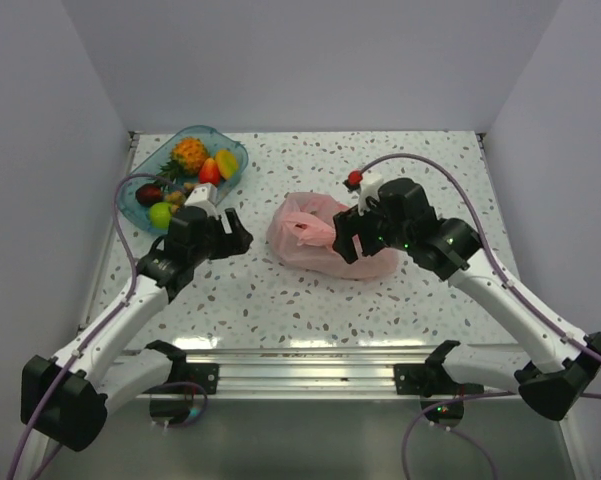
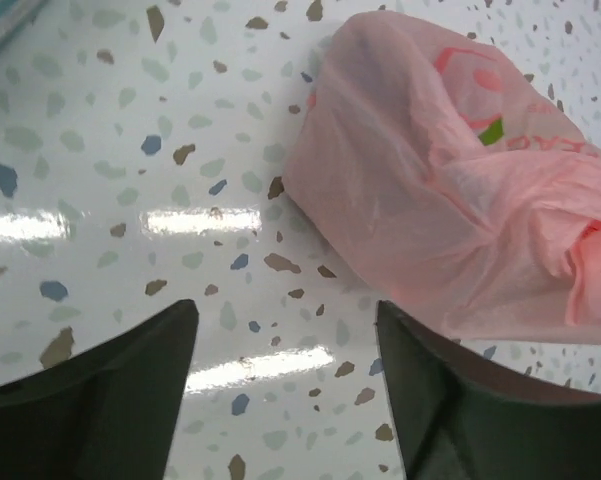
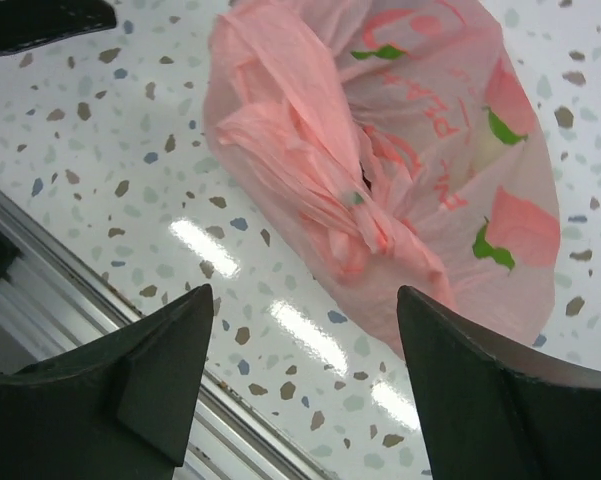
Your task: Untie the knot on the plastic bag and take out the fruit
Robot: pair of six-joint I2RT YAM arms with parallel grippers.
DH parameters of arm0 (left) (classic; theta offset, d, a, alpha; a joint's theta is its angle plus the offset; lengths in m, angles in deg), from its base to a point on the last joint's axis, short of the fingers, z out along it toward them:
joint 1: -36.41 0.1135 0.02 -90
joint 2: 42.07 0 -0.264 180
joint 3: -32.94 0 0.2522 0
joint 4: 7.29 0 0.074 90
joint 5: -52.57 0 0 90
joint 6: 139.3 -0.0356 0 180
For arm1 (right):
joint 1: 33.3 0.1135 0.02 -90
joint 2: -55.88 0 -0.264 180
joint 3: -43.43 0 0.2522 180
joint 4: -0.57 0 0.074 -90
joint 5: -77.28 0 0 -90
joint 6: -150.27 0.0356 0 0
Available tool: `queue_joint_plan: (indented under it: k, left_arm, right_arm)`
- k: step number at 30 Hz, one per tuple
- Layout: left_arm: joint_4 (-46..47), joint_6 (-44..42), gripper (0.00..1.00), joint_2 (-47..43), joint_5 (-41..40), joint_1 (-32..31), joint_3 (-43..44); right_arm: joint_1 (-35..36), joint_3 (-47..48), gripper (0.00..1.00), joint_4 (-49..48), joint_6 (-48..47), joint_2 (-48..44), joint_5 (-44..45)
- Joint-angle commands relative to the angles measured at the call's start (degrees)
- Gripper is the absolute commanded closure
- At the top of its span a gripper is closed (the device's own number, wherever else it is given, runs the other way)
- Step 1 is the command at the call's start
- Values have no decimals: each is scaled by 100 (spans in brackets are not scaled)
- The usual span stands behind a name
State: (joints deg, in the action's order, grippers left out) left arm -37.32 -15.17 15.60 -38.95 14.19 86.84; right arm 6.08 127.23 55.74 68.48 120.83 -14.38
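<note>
The pale-pink plastic bag (image 1: 315,235) lies mid-table, crumpled, with red and green print. It also shows in the left wrist view (image 2: 450,190) and the right wrist view (image 3: 420,150). Its knot (image 1: 304,228) is a bunched twist on the side facing the arms, seen in the right wrist view (image 3: 365,215). My right gripper (image 1: 346,244) is open and empty just over the bag's right part (image 3: 300,300). My left gripper (image 1: 236,238) is open and empty, left of the bag (image 2: 285,310). Fruit inside the bag is hidden. A lime-green apple (image 1: 160,213) and dark fruit (image 1: 148,193) lie in the blue tray.
The clear blue tray (image 1: 206,133) at the back left holds a small pineapple (image 1: 189,154), an orange-yellow piece (image 1: 226,162) and other fruit. The small red piece at the right gripper is its cable end. A metal rail (image 1: 310,360) runs along the near edge.
</note>
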Motion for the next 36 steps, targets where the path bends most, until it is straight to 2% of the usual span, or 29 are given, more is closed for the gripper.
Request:
queue_joint_plan:
  k: [1,5,13,17,20,24,25,27,28,31,32,36]
  left_arm:
    - [-95,-1092,15,-168,310,-98,555]
    - [-385,-1496,5,-28,319,-283,1003]
    - [-623,-1401,3,104,-67,-608,1084]
    - [-596,-1234,3,25,-68,-643,952]
    - [-579,-1181,3,-1,-24,-687,899]
    - [-447,-1101,3,16,29,-793,873]
    - [-421,-1101,3,25,29,-828,873]
    - [-386,-1119,3,51,20,-907,899]
    - [-377,-1128,3,69,11,-925,916]
    - [-394,-1198,2,122,-6,-951,978]
    - [-420,-1224,2,139,2,-968,1048]
    - [-403,-1382,2,271,-6,-995,1241]
  right_arm:
    - [263,431,21,508,-759,360,-389]
    - [597,809,18,605,-1189,834,165]
    - [1072,1310,18,264,-1796,1695,1482]
    - [1230,1118,18,-97,-1884,1889,2254]
    - [1266,916,18,-308,-1823,1969,2406]
    - [1257,608,34,-554,-1542,1812,2485]
    - [1266,459,42,-642,-1515,1759,2416]
    - [1266,353,50,-660,-1454,1723,2354]
    - [1274,274,61,-634,-1419,1714,2353]
    - [1266,98,77,-651,-1243,1539,2345]
    - [1266,45,87,-686,-1103,1451,2336]
    - [1266,-236,96,-888,-647,977,2178]
